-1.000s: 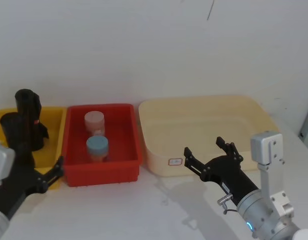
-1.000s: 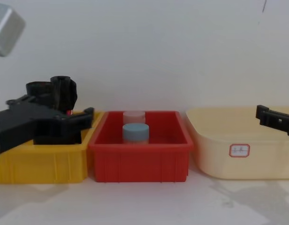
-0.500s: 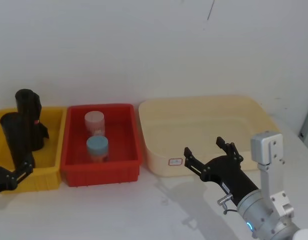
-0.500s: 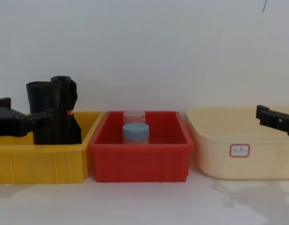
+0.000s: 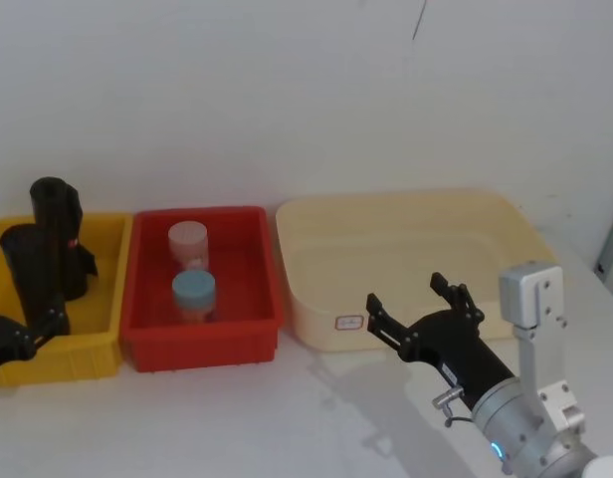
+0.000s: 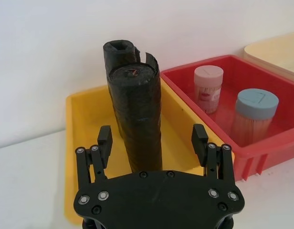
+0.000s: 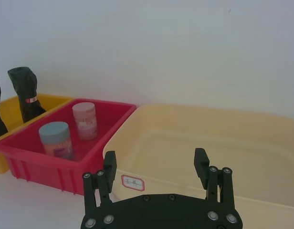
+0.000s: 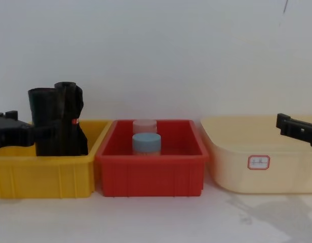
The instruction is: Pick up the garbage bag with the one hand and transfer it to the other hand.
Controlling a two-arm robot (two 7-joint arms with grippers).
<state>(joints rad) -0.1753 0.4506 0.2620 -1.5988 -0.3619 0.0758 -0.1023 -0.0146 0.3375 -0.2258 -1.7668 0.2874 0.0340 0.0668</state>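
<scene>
Hovering at 8 o'clock, left gripper (image 6: 152, 140) spread, facing garbage bag (image 6: 136, 107). Right gripper (image 5: 406, 297) spread, 4 o'clock.

Nothing can be read: one label, a small white red-edged sticker (image 8: 258, 162) on the cream tub's (image 8: 293, 174) front wall at lower right, carries marks too faint to make out, and the rear black roll (image 8: 72, 104) at left bears only a plain red mark.

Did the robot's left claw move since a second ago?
Yes. In the head view the left gripper has pulled leftward, away from the red bin, and now sits open before the yellow bin, facing the garbage bag.
</scene>
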